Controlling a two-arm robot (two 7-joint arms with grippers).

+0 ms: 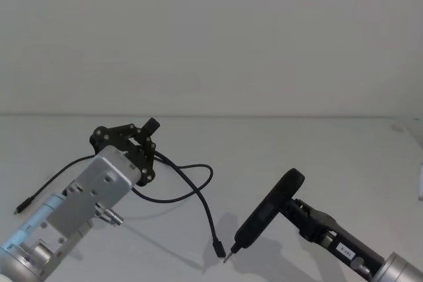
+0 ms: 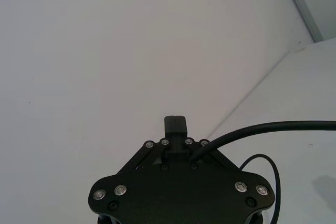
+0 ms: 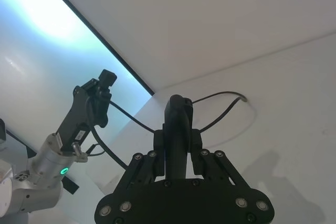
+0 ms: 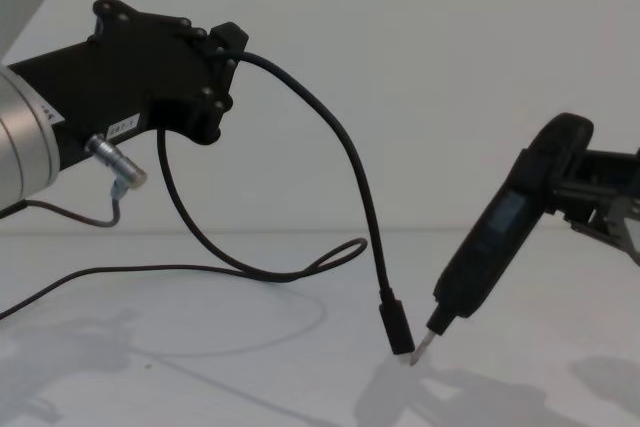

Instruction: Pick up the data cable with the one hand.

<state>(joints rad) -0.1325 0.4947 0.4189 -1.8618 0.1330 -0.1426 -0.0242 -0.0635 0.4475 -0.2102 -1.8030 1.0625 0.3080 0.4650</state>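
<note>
- Holding the data cable (image 4: 352,162) up in the air, pinched tight in the left pincer (image 4: 226,44), well above the white bench (image 1: 317,156).
- Letting the plug (image 4: 396,327) hang down, with its tip close to the bench or touching it; cannot tell which.
- Leaving a loop and the far end of the cord lying on the bench.
- Keeping the right pincer (image 3: 177,129) squeezed around the pen-shaped screwdriver (image 4: 500,237), tip just beside the plug.
- Doing it well, probably: holding still, staying squeezed so the thin cord isn't slipping out.
- Keeping the hanging plug close to the screwdriver tip.
</note>
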